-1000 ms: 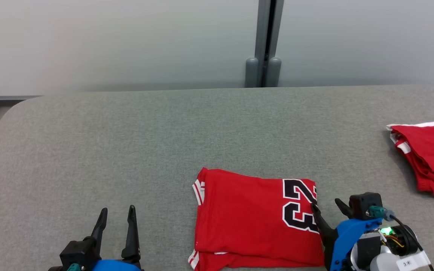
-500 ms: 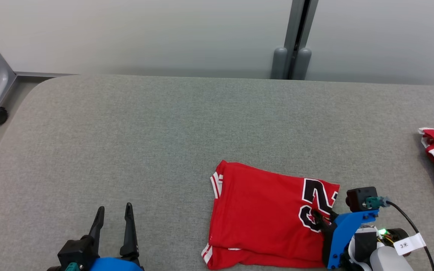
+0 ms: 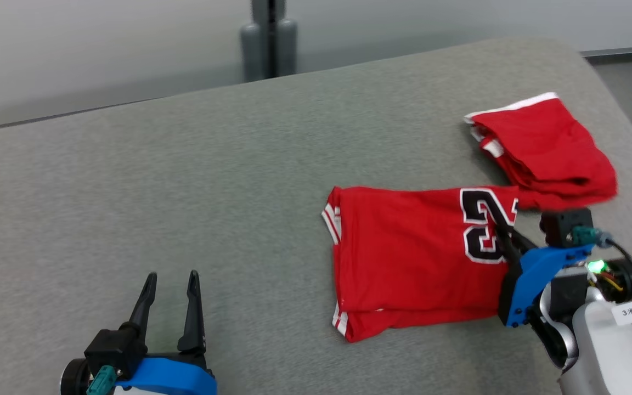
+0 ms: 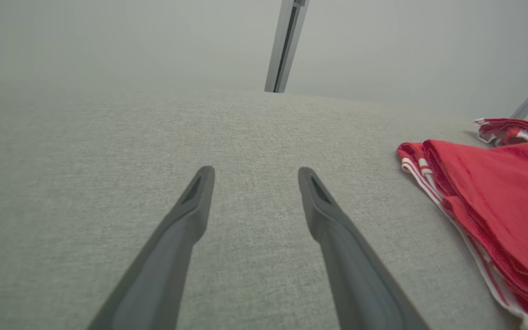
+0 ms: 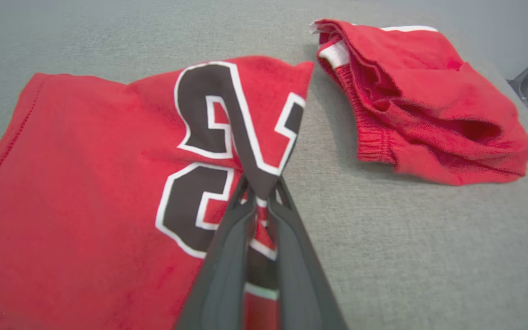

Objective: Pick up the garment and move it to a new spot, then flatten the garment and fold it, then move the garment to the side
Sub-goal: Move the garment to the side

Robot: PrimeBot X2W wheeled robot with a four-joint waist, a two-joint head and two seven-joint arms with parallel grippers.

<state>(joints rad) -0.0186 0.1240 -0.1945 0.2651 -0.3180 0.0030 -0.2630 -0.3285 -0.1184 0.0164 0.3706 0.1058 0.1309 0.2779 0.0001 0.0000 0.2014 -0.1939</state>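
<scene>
Setting: a grey fabric-covered bench [image 3: 184, 181] runs up to a pale wall.
Garment: a folded red jersey [image 3: 409, 258] with a black, white-edged number 23 lies flat on the bench, right of centre and near the front edge. Its white-striped hem edges face left.
Right claw: the right claw [image 3: 505, 241] is closed on the jersey's right edge, pinching the cloth just at the number. In the right wrist view the fabric rises into a small peak between the two dark fingers.
Why held there: a grip at the edge probably lets the arm drag or lift the whole folded stack without opening the fold.
Left claw: the left claw [image 3: 172, 277] hangs open over bare bench at the lower left, well apart from the jersey and holding nothing.
Neighbour: crumpled red shorts with white trim [image 3: 546, 148] sit at the far right, just beside the jersey's upper right corner.
Stage: the fold looks finished, so this is likely the move to the side.
Risk: a one-sided pull may skew the layers or push the jersey into the shorts.
</scene>
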